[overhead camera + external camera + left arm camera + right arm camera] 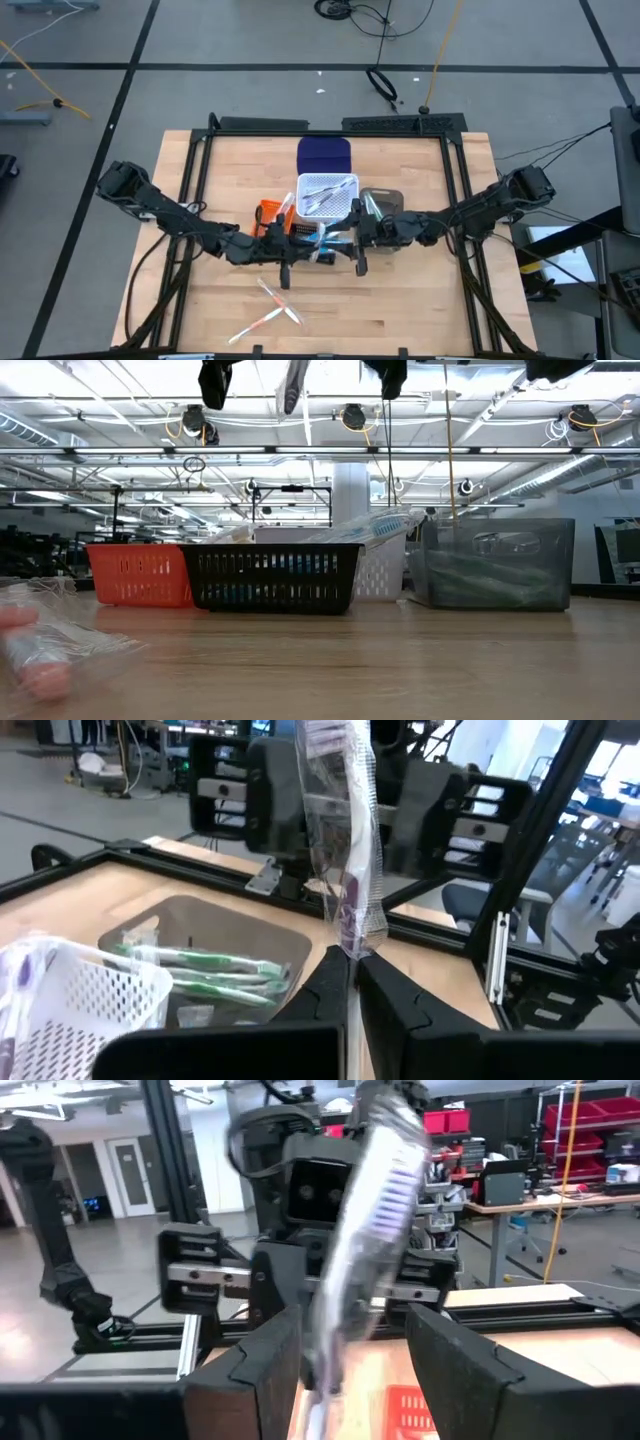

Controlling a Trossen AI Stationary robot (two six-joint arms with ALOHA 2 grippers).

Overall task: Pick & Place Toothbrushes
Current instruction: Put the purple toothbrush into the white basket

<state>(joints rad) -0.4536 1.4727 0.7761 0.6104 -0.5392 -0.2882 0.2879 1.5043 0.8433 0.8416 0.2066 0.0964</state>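
Toothbrush in a clear wrapper (345,840) held up in the air between both grippers, above the middle of the table (400,300), over the row of bins. Left gripper (350,970) is clenched on its lower end, fingers pinched tight against the wrapper. Right gripper (350,1350) faces it from the other side, fingers parted either side of the same toothbrush with gaps showing, not gripping. Grey bin (200,935) to the right of the held brush has green-handled toothbrushes (200,970) lying in it. White bin (327,195) holds a few more, just beside the grey one. Blue bin (323,154) behind the white. Orange bin (268,213) and black bin (272,575) toward the left arm. Two loose toothbrushes (272,305) lie on the table's near side, well apart from the bins.
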